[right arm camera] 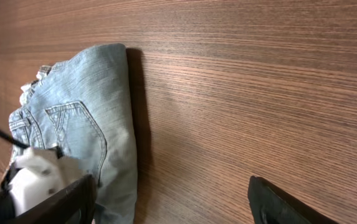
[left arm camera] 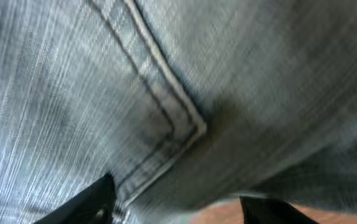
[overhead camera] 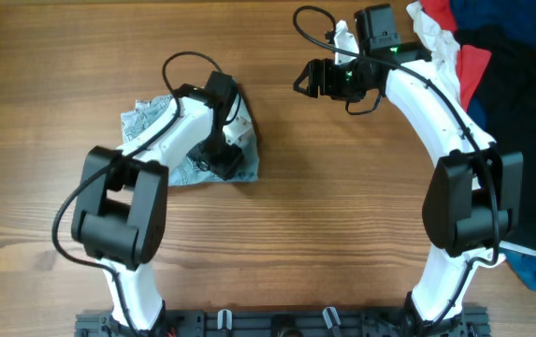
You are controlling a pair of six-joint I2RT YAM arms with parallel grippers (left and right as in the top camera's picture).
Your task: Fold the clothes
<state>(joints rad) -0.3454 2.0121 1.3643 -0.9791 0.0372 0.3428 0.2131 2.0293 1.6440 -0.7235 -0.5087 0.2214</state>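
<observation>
The pale blue denim shorts [overhead camera: 146,122] lie bunched and folded left of the table's middle. My left gripper [overhead camera: 223,161] is down on their right edge. In the left wrist view, denim with a stitched pocket corner [left arm camera: 184,124] fills the frame. The left gripper [left arm camera: 178,214] has its fingers spread wide over it, so it is open. My right gripper [overhead camera: 307,80] hovers open and empty over bare wood at the back centre. In the right wrist view, the shorts [right arm camera: 97,106] lie to the left of the right gripper [right arm camera: 172,208], apart from it.
A pile of other clothes lies at the back right: white [overhead camera: 436,37], red [overhead camera: 473,65], navy [overhead camera: 478,14] and black [overhead camera: 529,103]. A blue piece [overhead camera: 534,271] hangs at the right edge. The wooden table [overhead camera: 342,215] is under everything.
</observation>
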